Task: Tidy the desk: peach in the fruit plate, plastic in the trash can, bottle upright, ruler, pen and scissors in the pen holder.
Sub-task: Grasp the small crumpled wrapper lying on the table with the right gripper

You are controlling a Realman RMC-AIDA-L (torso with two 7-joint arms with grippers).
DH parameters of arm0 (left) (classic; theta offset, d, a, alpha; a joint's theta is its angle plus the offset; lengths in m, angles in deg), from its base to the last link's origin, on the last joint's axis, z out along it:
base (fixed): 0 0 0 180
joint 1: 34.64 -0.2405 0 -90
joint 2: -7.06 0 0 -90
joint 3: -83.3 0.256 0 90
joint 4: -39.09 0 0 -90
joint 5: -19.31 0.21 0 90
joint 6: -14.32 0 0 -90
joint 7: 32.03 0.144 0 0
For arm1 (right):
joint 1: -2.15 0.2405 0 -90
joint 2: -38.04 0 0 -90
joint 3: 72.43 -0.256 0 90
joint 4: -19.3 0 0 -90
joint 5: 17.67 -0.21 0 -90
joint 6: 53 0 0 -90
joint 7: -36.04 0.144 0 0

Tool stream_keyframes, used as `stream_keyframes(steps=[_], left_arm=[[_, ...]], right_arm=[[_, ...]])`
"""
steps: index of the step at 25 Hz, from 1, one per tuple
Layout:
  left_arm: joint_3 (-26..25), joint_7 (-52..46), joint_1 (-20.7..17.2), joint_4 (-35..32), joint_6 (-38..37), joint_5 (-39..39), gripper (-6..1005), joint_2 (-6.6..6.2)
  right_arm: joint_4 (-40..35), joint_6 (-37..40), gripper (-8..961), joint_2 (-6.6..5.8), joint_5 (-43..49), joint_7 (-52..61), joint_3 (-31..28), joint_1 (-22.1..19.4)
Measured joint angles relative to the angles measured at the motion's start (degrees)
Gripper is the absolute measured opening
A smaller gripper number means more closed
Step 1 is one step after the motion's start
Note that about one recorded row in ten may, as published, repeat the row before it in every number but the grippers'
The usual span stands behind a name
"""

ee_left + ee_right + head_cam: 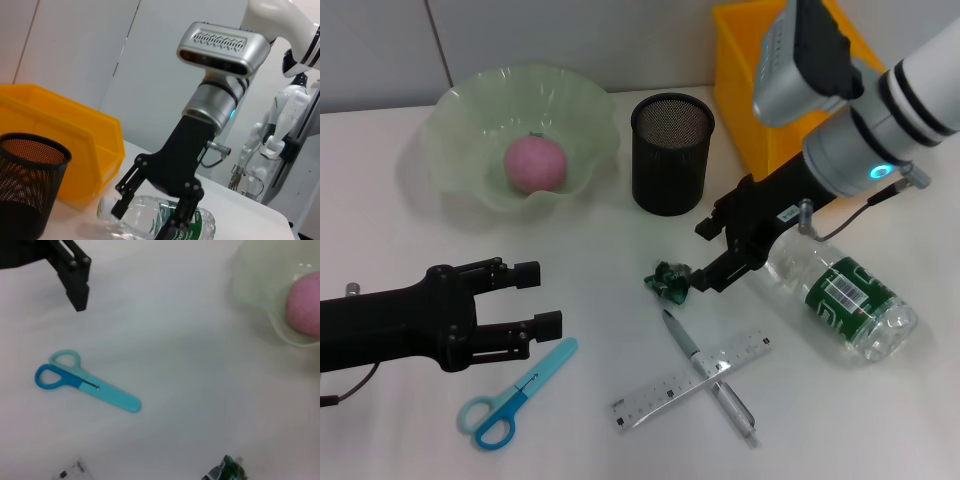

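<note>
A pink peach [534, 164] lies in the pale green fruit plate [460, 110]. A crumpled green plastic wrapper [670, 280] lies mid-table. My right gripper [708, 254] is open just right of it, the lower fingertip close to the wrapper. A clear bottle [847, 302] with a green label lies on its side at the right. A silver pen [712, 378] lies across a clear ruler [660, 393]. Blue scissors [516, 394] lie at the front left. My left gripper [536, 298] is open and empty just above the scissors. The black mesh pen holder [670, 152] is empty.
A yellow bin [765, 90] stands at the back right behind the right arm. The left wrist view shows the right gripper [145, 217], the bottle [197, 222], the pen holder [25, 195] and the bin [65, 135]. The right wrist view shows the scissors [85, 385] and the wrapper [227, 471].
</note>
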Motion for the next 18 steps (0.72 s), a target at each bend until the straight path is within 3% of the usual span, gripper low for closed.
stream_keyframes(steps=[18], left_arm=[[-0.5,-0.1,0.3,0.0,-0.9,-0.3,809,-0.1]], right_arm=[[8.2,-11.7,752,0.6,-4.4,-4.2,7.8,0.7]])
